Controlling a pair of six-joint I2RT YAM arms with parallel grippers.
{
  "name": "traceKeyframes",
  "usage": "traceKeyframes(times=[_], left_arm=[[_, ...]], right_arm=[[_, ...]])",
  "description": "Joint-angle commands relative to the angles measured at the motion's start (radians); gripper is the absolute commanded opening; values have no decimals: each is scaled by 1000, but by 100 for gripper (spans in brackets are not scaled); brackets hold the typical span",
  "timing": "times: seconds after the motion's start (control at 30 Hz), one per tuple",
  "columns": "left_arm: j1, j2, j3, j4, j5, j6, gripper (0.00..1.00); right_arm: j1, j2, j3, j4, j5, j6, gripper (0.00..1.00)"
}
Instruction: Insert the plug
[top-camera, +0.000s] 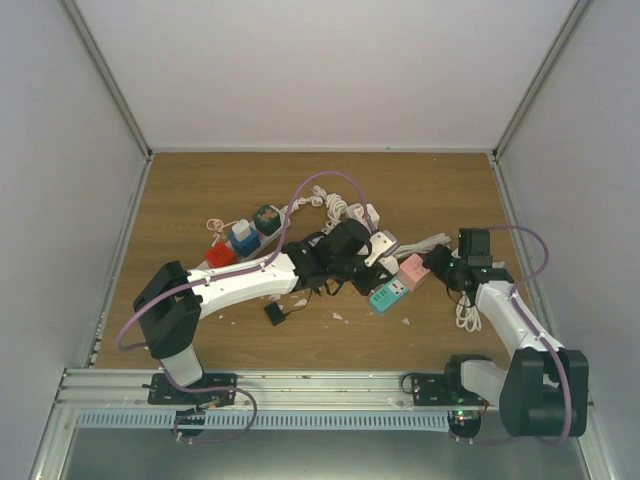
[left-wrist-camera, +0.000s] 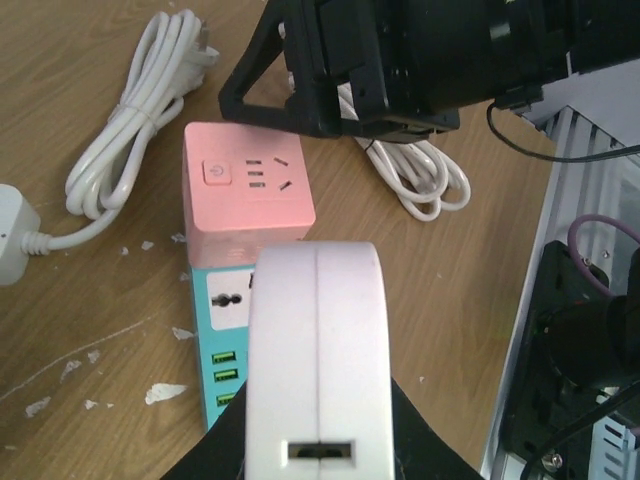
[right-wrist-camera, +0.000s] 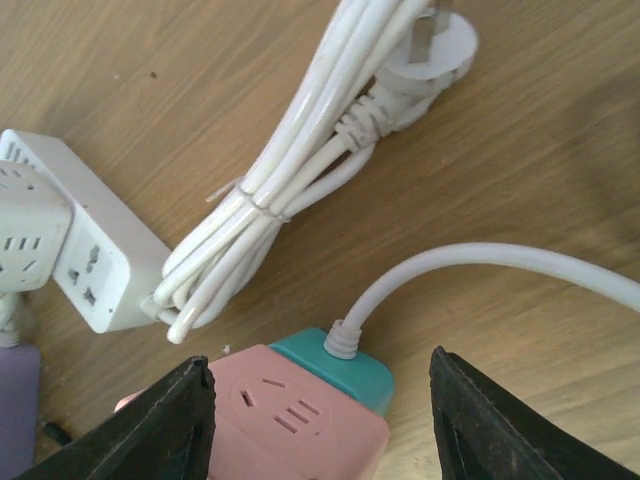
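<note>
Two black fingers of your left pincer (left-wrist-camera: 315, 455) pinch a white plug (left-wrist-camera: 315, 340) by its flanks, over the teal strip (left-wrist-camera: 222, 350). Judge it light, rigid and smooth-shelled, so it may slip; grip the flat sides, not the rounded end. Its long axis runs away from the wrist toward the pink socket block (left-wrist-camera: 245, 180); its prongs are hidden. Your right pincer (right-wrist-camera: 320, 410) is spread astride that block on the desk (right-wrist-camera: 520, 150).

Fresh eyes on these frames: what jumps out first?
A bulky white adapter clamped in the left jaws fills the left wrist view, with a pink socket block on a teal power strip just beyond it. The right jaws stand open either side of that pink block, next to a bundled white cable.
</note>
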Motion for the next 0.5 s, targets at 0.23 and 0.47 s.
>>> traceKeyframes(times=[0.23,0.47], left_arm=[[-4,69,73,71,-18,37,0],[-14,130,110,103,-15,36,0]], right_arm=[[-17,-5,-115,134,-287,92,53],[-15,-44,-142,126,-311,102,53]])
